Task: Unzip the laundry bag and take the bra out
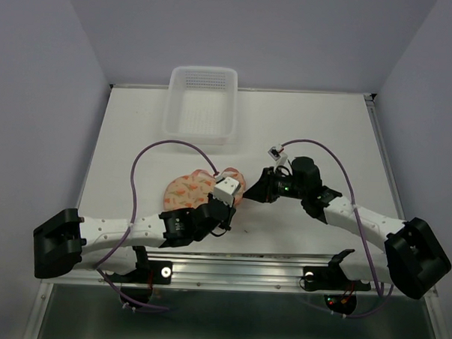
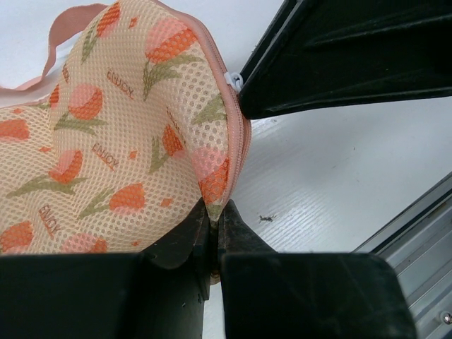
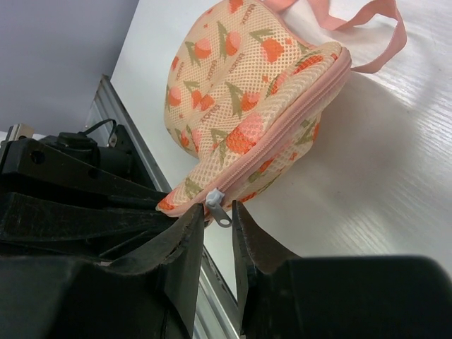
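**A:** Where is the laundry bag?

**B:** On the tabletop, at about 8 o'clock from its middle, between the two arms. The white basket sits well apart from it, at 11 o'clock by the far edge.

**A:** Who has hold of it?

**B:** The left pincer is clenched on the bag's pink-trimmed seam, at the bag's lower-right edge in its own wrist view. The right pincer has not clamped anything. Its jaws stand a little apart, one on each side of the grey zipper pull, and a gap shows between them.

**A:** So how much is done?

**B:** Very little, by my reading. The zip runs shut along all of the seam the right wrist view shows, from the pull up toward 1 o'clock. The bra is nowhere in sight, so I take it to be inside the bag.

**A:** And what's left?

**B:** Nearly everything. The pull has to be pinched and drawn round the edge while the left side holds the bag steady. Then the bag has to be opened and the bra lifted out.
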{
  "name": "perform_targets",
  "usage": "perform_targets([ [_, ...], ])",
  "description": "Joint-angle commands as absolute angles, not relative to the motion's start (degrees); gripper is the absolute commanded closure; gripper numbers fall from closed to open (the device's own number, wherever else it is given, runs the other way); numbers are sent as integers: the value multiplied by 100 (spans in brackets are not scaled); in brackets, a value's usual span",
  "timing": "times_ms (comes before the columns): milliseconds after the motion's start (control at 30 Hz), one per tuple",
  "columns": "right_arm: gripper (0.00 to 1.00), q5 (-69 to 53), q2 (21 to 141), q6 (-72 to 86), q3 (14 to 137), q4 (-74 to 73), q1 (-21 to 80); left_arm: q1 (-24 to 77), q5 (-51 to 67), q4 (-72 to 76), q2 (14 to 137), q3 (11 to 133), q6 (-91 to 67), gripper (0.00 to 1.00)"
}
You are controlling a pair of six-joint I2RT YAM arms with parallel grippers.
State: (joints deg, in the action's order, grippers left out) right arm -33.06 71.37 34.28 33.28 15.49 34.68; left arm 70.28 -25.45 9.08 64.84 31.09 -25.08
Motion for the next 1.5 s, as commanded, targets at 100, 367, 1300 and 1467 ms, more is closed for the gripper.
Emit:
perform_targets([
  [100, 72, -3314, 7181, 3296, 3305, 1819, 3489, 7005, -2610, 1028, 6460, 3331, -2443, 88],
  [367, 89, -3252, 7084, 3261, 3199, 1793, 3489, 7005, -2681, 949, 6469, 3366, -2434, 89],
  [1300, 99, -966, 6109, 2795, 3744, -281, 2962, 6935, -2961, 458, 6477, 2786, -3374, 90],
  [1467, 99, -2011, 5994, 2724, 3446, 226, 2962, 6715, -3077, 438, 6399, 2988, -3272, 41],
])
